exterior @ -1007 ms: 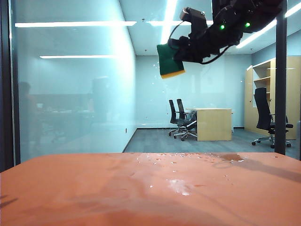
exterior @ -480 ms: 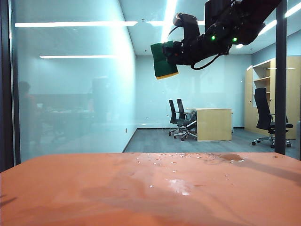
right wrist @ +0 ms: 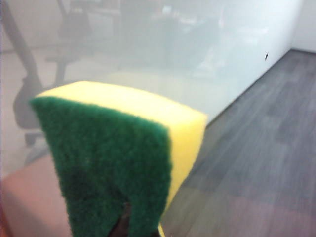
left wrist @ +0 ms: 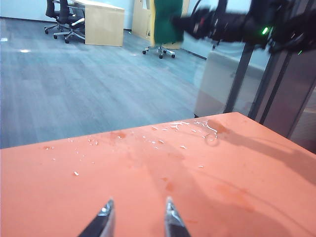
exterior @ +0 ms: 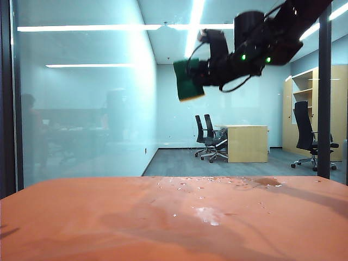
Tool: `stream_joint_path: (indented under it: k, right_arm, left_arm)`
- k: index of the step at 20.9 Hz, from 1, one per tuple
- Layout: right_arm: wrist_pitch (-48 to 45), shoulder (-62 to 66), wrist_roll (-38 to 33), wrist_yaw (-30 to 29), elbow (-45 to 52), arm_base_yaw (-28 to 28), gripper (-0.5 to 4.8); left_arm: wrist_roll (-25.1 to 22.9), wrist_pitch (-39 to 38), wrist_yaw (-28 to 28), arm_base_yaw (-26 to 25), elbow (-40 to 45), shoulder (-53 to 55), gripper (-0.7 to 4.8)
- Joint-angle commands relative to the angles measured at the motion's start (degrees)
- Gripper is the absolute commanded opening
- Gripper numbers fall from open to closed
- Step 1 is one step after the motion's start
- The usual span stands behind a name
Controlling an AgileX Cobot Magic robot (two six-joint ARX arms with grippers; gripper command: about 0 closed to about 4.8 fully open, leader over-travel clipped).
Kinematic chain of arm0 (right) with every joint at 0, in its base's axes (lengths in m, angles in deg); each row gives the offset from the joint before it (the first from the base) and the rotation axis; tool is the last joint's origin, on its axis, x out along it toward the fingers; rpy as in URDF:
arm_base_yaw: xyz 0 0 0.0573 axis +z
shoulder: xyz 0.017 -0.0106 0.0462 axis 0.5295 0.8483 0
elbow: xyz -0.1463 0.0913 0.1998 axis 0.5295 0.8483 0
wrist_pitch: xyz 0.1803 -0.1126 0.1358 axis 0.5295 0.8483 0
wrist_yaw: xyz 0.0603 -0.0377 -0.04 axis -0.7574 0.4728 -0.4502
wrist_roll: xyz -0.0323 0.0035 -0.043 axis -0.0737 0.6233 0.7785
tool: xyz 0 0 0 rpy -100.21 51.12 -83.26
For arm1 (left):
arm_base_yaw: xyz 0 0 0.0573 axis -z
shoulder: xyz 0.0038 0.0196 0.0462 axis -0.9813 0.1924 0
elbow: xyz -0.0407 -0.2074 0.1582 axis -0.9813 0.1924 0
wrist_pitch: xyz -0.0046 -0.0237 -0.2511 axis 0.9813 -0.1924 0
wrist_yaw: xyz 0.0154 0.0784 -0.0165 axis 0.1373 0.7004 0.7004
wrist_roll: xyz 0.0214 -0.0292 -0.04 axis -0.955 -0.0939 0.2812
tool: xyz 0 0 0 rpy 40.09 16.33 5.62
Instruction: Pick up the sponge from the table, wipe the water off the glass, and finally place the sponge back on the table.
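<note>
Where water (exterior: 209,216) beads, orange table (exterior: 81,228), office behind glass (exterior: 87,109)

Right claw (exterior: 197,76) high before glass (exterior: 87,109), clamped on sponge (exterior: 188,81); water (exterior: 209,215) puddled on orange counter (exterior: 81,223).

The room has pale blue walls (exterior: 217,109), a grey floor (exterior: 185,163), a wooden desk (exterior: 247,143), black chairs (exterior: 209,136), shelves (exterior: 302,98) and long ceiling lights (exterior: 196,22).
</note>
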Motion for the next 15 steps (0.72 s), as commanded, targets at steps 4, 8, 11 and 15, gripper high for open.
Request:
stream_joint_path:
  k: [4, 8, 11, 15]
  right_arm:
    - [5.68, 3.34, 1.95, -0.11, -0.07, 0.0, -0.09]
    - [8.28, 4.76, 3.02, -0.07, -0.07, -0.07, -0.09]
    - [8.46, 5.18, 5.16, 0.09, -0.09, -0.04, -0.09]
    - [5.75, 4.87, 5.29, 0.11, -0.13, -0.39, -0.09]
  left_arm:
    - [-0.09, 0.9, 0.04, -0.02, -0.2, 0.04, 1.29]
    - [-0.09, 0.9, 0.2, -0.02, -0.2, 0.02, 1.29]
    - [-0.11, 0.9, 0.24, -0.02, -0.2, 0.02, 1.29]
    - [-0.13, 0.92, 0.24, -0.02, -0.2, 0.02, 1.29]
